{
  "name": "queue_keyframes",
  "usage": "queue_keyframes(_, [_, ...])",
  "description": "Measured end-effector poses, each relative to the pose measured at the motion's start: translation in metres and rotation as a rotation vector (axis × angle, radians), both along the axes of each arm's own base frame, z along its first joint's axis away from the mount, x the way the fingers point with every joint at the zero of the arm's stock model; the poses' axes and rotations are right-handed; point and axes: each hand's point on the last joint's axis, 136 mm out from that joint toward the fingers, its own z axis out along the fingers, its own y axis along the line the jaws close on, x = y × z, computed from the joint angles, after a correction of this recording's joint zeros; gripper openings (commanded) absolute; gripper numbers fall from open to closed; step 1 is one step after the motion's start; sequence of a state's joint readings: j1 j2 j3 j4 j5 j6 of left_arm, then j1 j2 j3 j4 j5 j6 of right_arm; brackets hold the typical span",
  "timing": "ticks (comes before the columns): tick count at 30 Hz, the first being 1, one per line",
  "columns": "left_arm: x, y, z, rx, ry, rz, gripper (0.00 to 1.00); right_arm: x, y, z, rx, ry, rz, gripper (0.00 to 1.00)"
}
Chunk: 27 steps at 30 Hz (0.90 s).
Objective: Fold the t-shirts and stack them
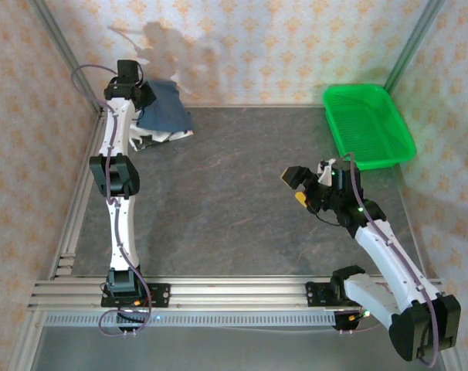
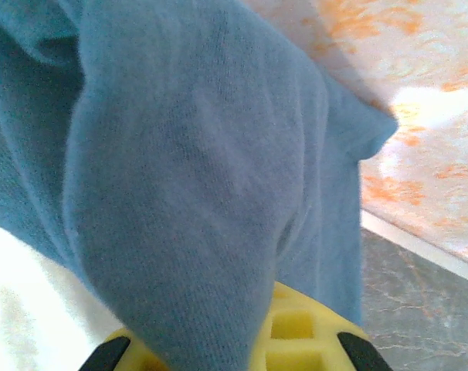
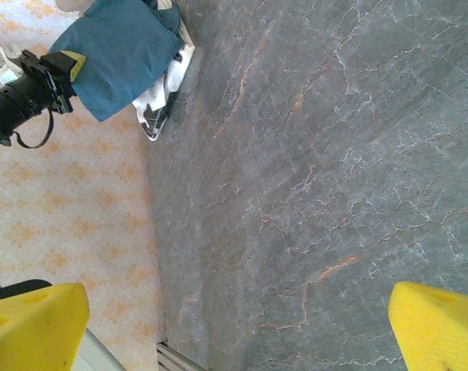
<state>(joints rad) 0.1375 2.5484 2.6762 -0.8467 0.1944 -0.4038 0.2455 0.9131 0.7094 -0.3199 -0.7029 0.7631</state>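
Note:
The navy t-shirt (image 1: 166,108) is bunched in the far left corner and partly lifted, lying over the white t-shirt with black patches (image 1: 153,139). My left gripper (image 1: 141,99) is shut on the navy cloth. In the left wrist view the navy t-shirt (image 2: 188,154) drapes over the yellow fingers (image 2: 296,332) of the gripper (image 2: 234,352). My right gripper (image 1: 296,188) hovers open over the bare table at mid right. In the right wrist view its gripper (image 3: 234,332) holds nothing, and the navy t-shirt (image 3: 122,46) and white t-shirt (image 3: 161,100) lie far off.
A green mesh basket (image 1: 369,124) stands at the far right corner. Patterned walls (image 1: 242,46) close in the back and both sides. The grey marble tabletop (image 1: 234,193) stretches between the two arms. An aluminium rail (image 1: 234,294) runs along the near edge.

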Motion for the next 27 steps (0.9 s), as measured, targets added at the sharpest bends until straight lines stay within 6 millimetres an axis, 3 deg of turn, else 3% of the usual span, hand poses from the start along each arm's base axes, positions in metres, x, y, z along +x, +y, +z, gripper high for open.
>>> queue_keyframes(1, [-0.002,0.004,-0.007,-0.012,0.016,0.017,0.48,0.000,0.000,-0.001,0.000,0.002,0.000,0.99])
queue_keyframes(2, [-0.005,0.010,-0.017,-0.017,0.038,0.033,0.58,0.000,0.000,-0.001,-0.001,0.002,0.001,0.99])
queue_keyframes(4, [-0.013,0.023,-0.037,-0.027,0.089,0.080,0.69,0.000,0.000,-0.001,-0.002,0.002,-0.001,0.99])
queue_keyframes(5, [-0.018,0.032,-0.047,-0.029,0.116,0.106,0.91,0.000,0.000,0.000,-0.003,0.002,-0.001,0.99])
queue_keyframes(6, [-0.023,0.039,-0.055,-0.029,0.137,0.134,1.00,0.000,0.000,0.000,-0.003,0.001,-0.001,1.00])
queue_keyframes(9, [-0.041,0.072,-0.067,-0.034,0.188,0.225,1.00,0.000,0.000,0.000,-0.006,0.001,-0.002,0.99])
queue_keyframes(11, [-0.051,0.097,-0.059,-0.049,0.179,0.289,1.00,0.001,-0.001,0.001,-0.014,-0.003,-0.006,0.99])
queue_keyframes(14, [-0.073,0.134,-0.022,-0.057,0.134,0.365,1.00,0.002,-0.005,0.005,-0.057,-0.023,-0.008,0.99])
queue_keyframes(17, [-0.108,0.151,0.040,-0.033,0.059,0.397,1.00,0.005,-0.014,0.015,-0.133,-0.060,-0.002,0.99])
queue_keyframes(20, [-0.151,0.128,0.099,-0.014,-0.053,0.356,1.00,0.021,-0.035,0.026,-0.236,-0.115,-0.031,0.99])
queue_keyframes(23, [-0.204,0.085,0.131,0.001,-0.173,0.291,1.00,0.043,-0.071,0.021,-0.352,-0.127,-0.109,1.00])
queue_keyframes(25, [-0.237,0.058,0.126,0.010,-0.221,0.258,1.00,0.056,-0.106,0.006,-0.443,-0.095,-0.198,0.99])
queue_keyframes(27, [-0.261,0.035,0.098,0.028,-0.228,0.232,1.00,0.066,-0.144,-0.008,-0.528,-0.079,-0.305,0.99])
